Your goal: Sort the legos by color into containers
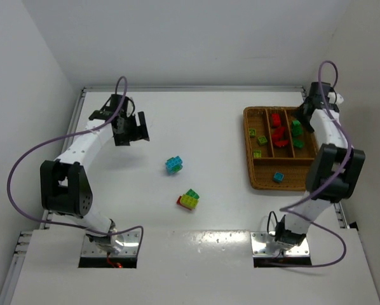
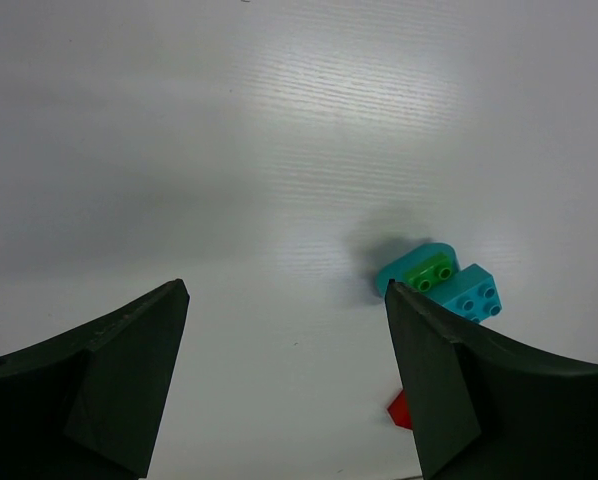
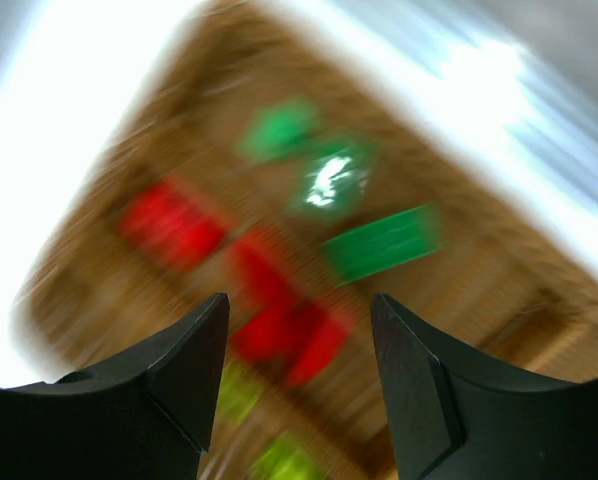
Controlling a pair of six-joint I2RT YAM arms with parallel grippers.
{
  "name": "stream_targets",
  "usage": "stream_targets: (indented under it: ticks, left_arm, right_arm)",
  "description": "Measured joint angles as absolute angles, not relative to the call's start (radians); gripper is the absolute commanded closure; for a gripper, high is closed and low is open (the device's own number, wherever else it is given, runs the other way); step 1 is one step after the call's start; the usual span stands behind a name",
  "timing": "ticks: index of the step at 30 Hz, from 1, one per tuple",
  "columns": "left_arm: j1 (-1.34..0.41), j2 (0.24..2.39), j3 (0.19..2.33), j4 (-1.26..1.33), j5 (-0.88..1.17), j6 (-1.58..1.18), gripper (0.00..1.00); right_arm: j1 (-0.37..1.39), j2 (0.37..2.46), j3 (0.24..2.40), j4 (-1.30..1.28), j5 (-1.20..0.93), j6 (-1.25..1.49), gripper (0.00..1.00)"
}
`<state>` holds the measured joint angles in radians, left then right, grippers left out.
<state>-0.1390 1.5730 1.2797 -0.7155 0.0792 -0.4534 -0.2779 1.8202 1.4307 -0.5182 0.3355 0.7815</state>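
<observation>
Tabletop (image 2: pixel 229 150): cyan legos (image 2: pixel 441 280) beyond left hand (image 2: pixel 284 295), rightward.

Brown woven tray (image 1: pixel 258 184) w/ red, green, yel-green, cyan legos (image 1: pixel 279 135); white table (image 1: pixel 209 127).

Robotics lab, white table (image 1: pixel 209 133), plain white walls, two bolted arms

White arms (image 1: pixel 88 143), black hands (image 1: pixel 134 132), purple cables (image 1: pixel 9 181)
</observation>
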Motion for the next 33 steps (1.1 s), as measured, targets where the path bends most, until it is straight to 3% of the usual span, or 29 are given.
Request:
stream_targets:
  ticks: [3, 6, 10, 15, 19, 33]
  left_arm:
    - [-0.142, 1.573, 1.280, -0.717, 0.065, -0.452, 0.14]
    - [-0.153, 1.570, 1.280, -0.717, 0.049, -0.451, 0.14]
    - [-0.186, 1.541, 1.271, -0.722, 0.016, -0.454, 0.14]
    - [-0.177, 1.498, 1.257, -0.731, -0.018, -0.463, 0.14]
    - [-0.142, 1.483, 1.245, -0.733, -0.036, -0.477, 0.14]
    - [-0.129, 1.477, 1.240, -0.736, -0.045, -0.483, 0.14]
  right_arm:
    - [-0.199, 1.686, 1.370, -0.464, 0.199, 0.729, 0.41]
    - [0.010, 1.621, 1.367, -0.430, 0.104, 0.658, 0.38]
    - [0.363, 1.685, 1.380, -0.430, -0.031, 0.549, 0.30]
    - [0.649, 1.717, 1.256, -0.499, -0.152, 0.376, 0.26]
    - [0.759, 1.701, 1.177, -0.538, -0.197, 0.282, 0.22]
    - [0.968, 1.658, 1.093, -0.533, -0.257, 0.210, 0.22]
